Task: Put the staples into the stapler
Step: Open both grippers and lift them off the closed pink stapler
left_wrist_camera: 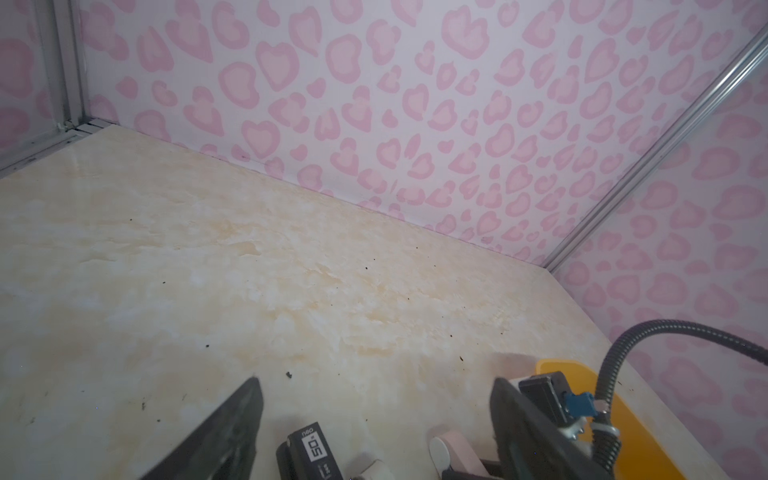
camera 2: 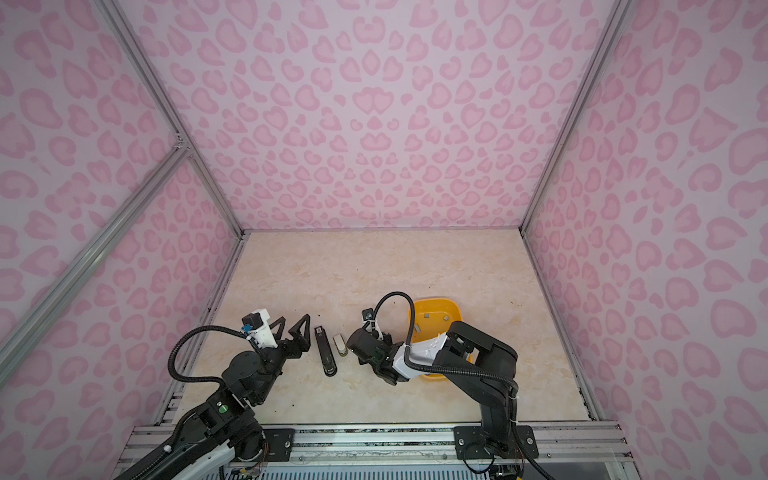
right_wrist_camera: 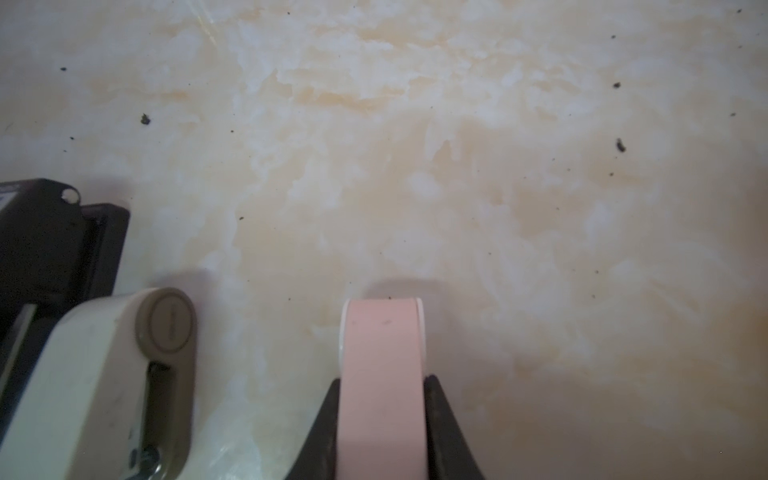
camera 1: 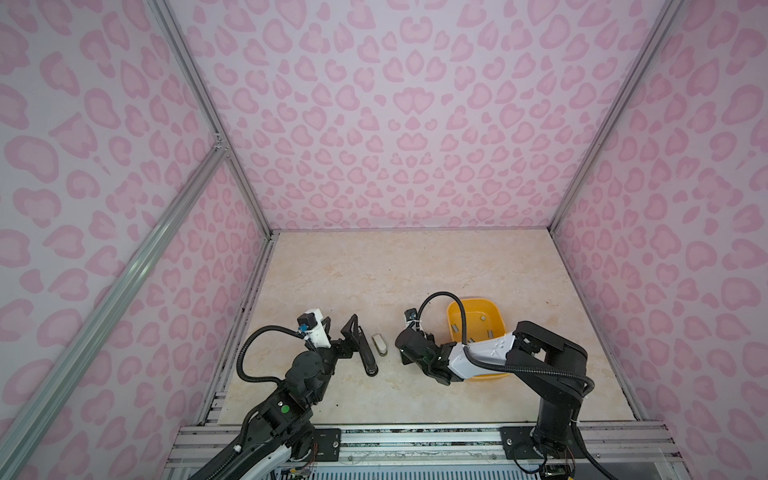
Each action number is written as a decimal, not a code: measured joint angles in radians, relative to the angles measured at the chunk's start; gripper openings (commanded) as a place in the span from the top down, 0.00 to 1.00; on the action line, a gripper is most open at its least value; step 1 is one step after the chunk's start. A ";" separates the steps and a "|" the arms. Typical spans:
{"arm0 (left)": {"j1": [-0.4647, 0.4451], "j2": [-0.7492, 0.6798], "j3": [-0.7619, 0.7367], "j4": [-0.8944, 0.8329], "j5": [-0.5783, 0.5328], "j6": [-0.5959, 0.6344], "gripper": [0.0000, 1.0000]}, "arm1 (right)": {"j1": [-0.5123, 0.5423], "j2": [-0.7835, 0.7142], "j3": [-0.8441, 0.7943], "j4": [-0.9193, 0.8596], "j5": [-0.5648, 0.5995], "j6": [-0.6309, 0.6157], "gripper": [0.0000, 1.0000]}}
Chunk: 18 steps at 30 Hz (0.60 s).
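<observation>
My right gripper [right_wrist_camera: 384,380] is shut on a pink stapler [right_wrist_camera: 382,357], one finger pressed on each of its long sides, low over the table. A cream stapler [right_wrist_camera: 104,374] lies just beside it, and a black stapler [camera 1: 366,353] lies beyond that. My left gripper [camera 1: 340,328] stands open next to the black stapler [left_wrist_camera: 309,451], holding nothing. The staples [camera 1: 456,328] are small grey strips in the yellow bin [camera 1: 498,316] behind my right arm. In both top views my right gripper [camera 2: 358,349] hides the pink stapler.
The yellow bin [camera 2: 436,301] sits at the right of the beige marble table [camera 2: 374,270], partly under my right arm. Pink patterned walls close in three sides. An aluminium rail [camera 1: 415,440] runs along the front edge.
</observation>
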 measured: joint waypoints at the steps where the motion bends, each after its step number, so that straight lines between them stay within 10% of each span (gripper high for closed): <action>1: 0.000 -0.005 0.009 -0.022 -0.005 -0.009 0.12 | 0.000 0.006 0.007 -0.002 0.006 0.006 0.79; 9: 0.002 -0.019 0.086 -0.174 -0.040 -0.047 0.10 | 0.001 0.019 0.083 -0.080 -0.005 0.046 0.50; 18: 0.046 0.154 0.195 -0.199 -0.089 0.055 0.10 | 0.004 -0.373 0.080 -0.263 0.074 0.005 0.27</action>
